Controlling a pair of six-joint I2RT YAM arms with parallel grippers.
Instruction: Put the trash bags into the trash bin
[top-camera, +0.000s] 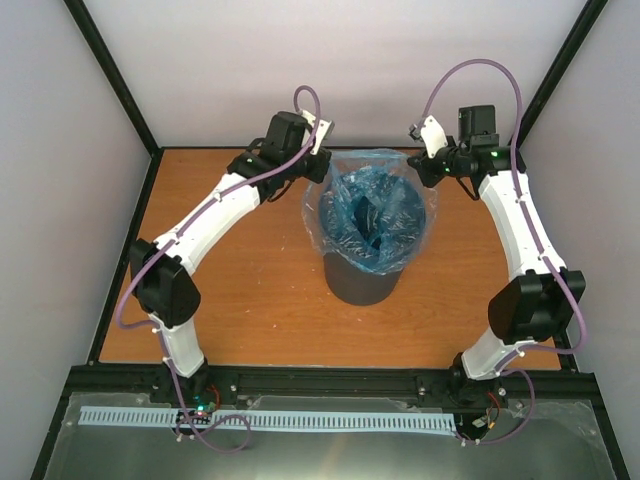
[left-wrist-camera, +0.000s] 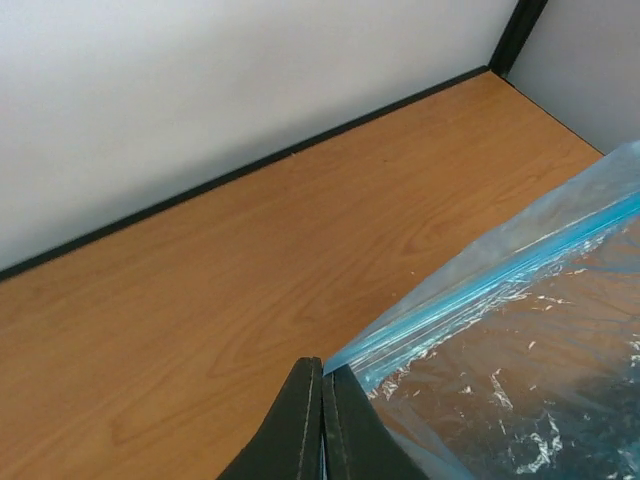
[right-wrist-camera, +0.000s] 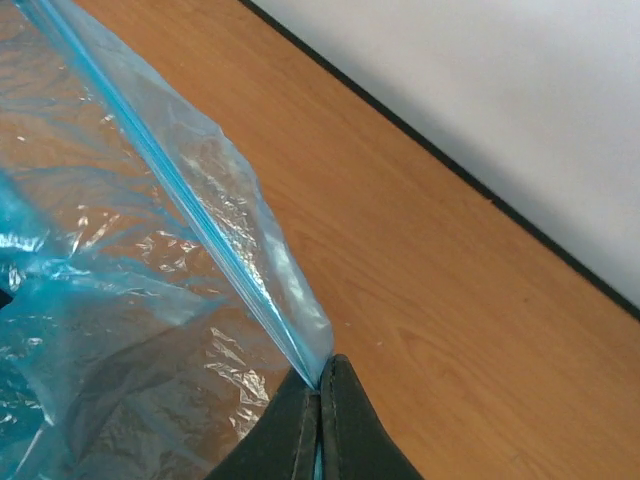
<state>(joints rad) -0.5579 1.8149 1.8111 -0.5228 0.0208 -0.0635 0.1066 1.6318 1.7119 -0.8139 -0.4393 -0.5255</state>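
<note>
Jaws first: left jaws are pressed together on the rim of the trash bag at its left edge, and right jaws are clamped the same way on the right edge. Between them the bag hangs open, its body already sunk inside the trash bin, standing mid-bench. I judge most is done; seating the rim over the bin's lip and letting go remain.

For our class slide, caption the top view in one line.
Left gripper and right gripper pinch opposite edges of the blue trash bag hanging inside the grey bin.
</note>
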